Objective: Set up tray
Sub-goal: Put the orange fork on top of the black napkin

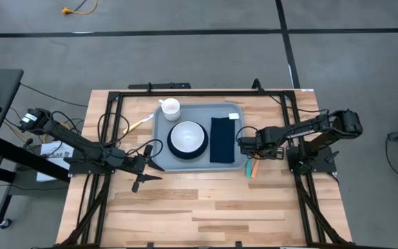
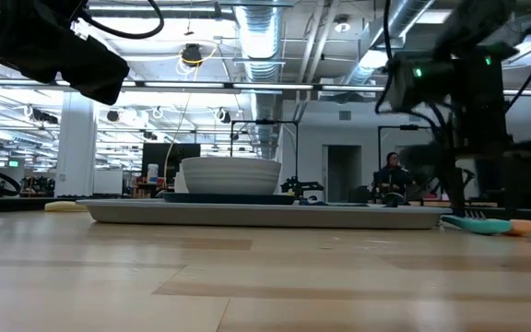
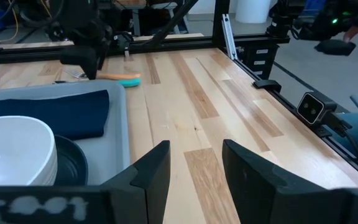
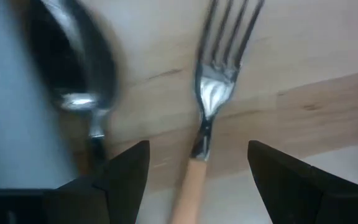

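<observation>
Tray on the tabletop, right gripper over the cutlery

The smooth grey-blue plastic tray (image 1: pixel 197 163), rounded at the corners, lies at the far middle of the pale plank tabletop (image 1: pixel 206 204), carrying a white bowl (image 1: pixel 187 136) on a dark plate and a folded navy cloth (image 1: pixel 222 140). The right gripper (image 4: pixel 197 163) hovers spread, empty, over a metal fork (image 4: pixel 216 81) and spoon (image 4: pixel 73 62) beside the rim. The left gripper (image 3: pixel 194 163) waits parted, holding nothing, left of the tray.
</observation>
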